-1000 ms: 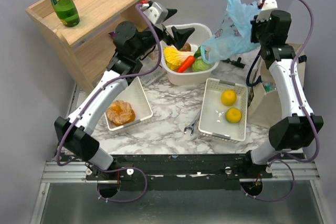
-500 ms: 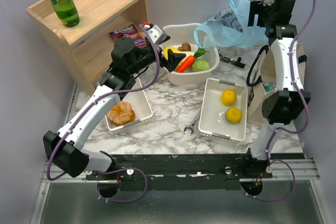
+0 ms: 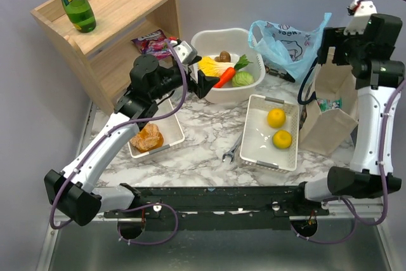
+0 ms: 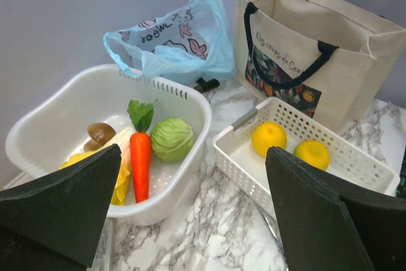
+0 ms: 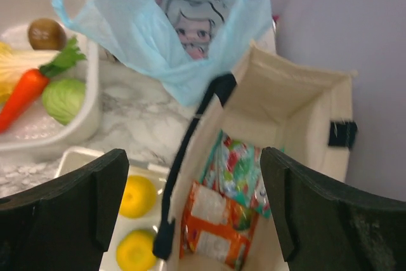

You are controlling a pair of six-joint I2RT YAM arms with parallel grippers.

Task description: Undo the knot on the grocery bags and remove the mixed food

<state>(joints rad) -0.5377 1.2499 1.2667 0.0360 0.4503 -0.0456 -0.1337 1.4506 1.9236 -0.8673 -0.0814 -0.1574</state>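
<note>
**Right jaws:** apart, gripping nothing. In the right wrist view the light-blue grocery bag (image 5: 190,61) fills the upper centre. It sits above the gap between the jaws and touches neither, just beside the canvas tote (image 5: 298,103).

**Left jaws:** apart, gripping nothing. The bag lies at upper centre of the left wrist view, well beyond them, behind the white tub (image 4: 190,103) holding the carrot (image 4: 140,163) and green cabbage (image 4: 171,139).

**Views:** the right wrist and top views show packets (image 5: 219,220) inside the tote. Only the top view shows the bread (image 3: 147,136), in a tray (image 3: 174,122) at left centre.
</note>
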